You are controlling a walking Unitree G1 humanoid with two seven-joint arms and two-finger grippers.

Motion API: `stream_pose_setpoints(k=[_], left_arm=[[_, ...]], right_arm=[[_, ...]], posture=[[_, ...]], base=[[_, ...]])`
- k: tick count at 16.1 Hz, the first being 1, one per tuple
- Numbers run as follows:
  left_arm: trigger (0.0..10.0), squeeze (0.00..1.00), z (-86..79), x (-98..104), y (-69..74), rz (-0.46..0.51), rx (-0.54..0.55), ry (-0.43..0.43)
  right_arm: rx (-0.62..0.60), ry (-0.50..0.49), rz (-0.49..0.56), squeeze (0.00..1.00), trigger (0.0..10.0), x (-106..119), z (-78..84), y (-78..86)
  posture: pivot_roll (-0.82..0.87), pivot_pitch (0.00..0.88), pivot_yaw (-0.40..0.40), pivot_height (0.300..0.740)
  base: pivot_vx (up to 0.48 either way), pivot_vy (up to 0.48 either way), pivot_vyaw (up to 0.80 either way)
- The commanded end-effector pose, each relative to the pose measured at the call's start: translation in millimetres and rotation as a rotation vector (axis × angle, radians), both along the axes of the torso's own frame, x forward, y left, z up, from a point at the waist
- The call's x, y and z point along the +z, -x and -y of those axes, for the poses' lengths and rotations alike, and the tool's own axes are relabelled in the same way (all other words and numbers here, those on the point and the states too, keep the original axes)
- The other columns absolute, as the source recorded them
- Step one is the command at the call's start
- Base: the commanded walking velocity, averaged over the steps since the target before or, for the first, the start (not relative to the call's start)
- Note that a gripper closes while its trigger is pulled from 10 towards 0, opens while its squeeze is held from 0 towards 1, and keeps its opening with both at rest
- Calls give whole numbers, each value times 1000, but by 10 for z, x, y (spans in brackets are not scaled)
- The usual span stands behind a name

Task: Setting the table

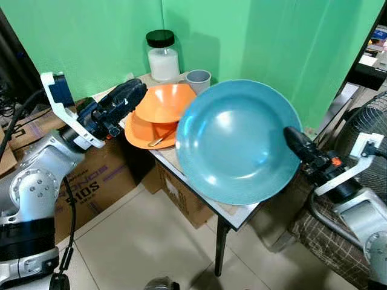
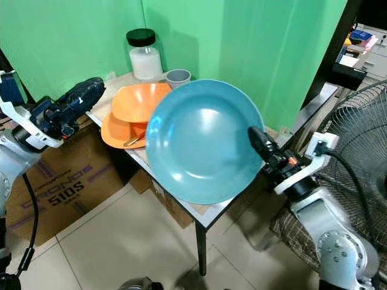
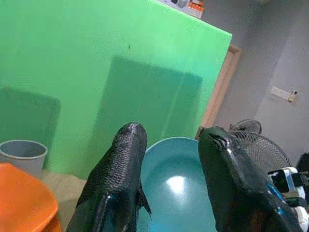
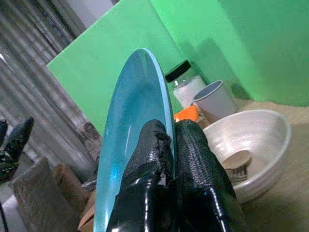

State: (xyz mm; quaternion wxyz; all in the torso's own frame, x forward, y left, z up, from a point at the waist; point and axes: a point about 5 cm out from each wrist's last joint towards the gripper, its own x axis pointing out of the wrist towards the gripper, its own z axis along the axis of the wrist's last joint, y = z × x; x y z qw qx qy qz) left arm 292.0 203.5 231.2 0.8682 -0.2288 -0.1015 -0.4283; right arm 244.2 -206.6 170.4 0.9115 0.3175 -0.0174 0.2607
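Above the small wooden table (image 1: 239,212), the large round teal plastic plate (image 1: 233,142) is held tilted, its face towards the head camera. The right gripper (image 4: 166,159) pinches its rim, one finger on each face, pressed tight. Judgement: the step in hand is laying this plate flat on the tabletop. To do it well, the wrist should roll the plate level before lowering; then it should go down on bare wood and be let go only once the base bears. The plate looks glossy and slick, with a highlight at its centre, so an edge grip may slip if it swings.

The left gripper (image 1: 124,99) hovers beside the stacked orange square plastic dishes (image 1: 162,103), fingers (image 3: 118,183) spread and holding nothing. A metal spoon (image 1: 158,141) lies on the lower dish. At the back, against the green screen, stand a grey cup (image 1: 198,80) and a clear jar with a black lid (image 1: 162,55) holding something white. The right wrist view shows a pale ceramic bowl (image 4: 260,140), with a wooden brush in it, behind the plate. Cardboard boxes (image 1: 91,187) sit below.
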Motion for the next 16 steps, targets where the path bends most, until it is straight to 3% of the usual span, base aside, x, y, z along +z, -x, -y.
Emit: stream_pose_setpoints(k=[1,4,6,8,9,10,11,12,13,15,16], left_arm=[[10000,0,5,85,33,30,6,-13],[10000,0,23,231,98,84,-1,-46],[10000,0,51,355,173,135,24,-154],[10000,0,113,329,198,156,112,-283],[10000,0,171,295,194,135,180,-314],[10000,0,247,231,165,143,284,-391],[10000,0,297,193,146,136,327,-405],[10000,0,401,148,124,169,383,-459],[10000,0,462,122,101,156,415,-449],[10000,0,599,93,32,179,535,-482],[10000,0,632,95,23,203,577,-496]], right_arm=[[5,-32,64,0,0,156,-13,-6],[-63,-144,131,0,0,372,109,-10],[-169,-89,183,0,0,581,130,-10],[-217,-73,221,0,0,708,85,42],[-276,-13,229,0,0,753,76,63],[-321,41,239,0,4196,805,45,91],[-324,61,240,0,9451,820,9,99],[-335,87,252,0,10000,849,-48,107],[-339,115,272,0,10000,871,-100,105],[-345,262,292,0,10000,855,-280,56],[-349,267,295,0,10000,850,-317,58]], posture=[[2,0,81,740],[0,0,82,740],[-1,0,83,740],[-2,0,84,740],[-4,0,84,740],[-2,0,82,740],[3,0,77,740],[12,0,70,740],[14,0,70,740],[27,0,68,740],[29,0,69,740]], base=[[0,0,0],[0,0,0],[0,0,0],[0,0,0],[0,0,0],[0,0,0],[0,0,0],[0,0,0],[0,0,0],[0,0,-400],[0,0,-800]])
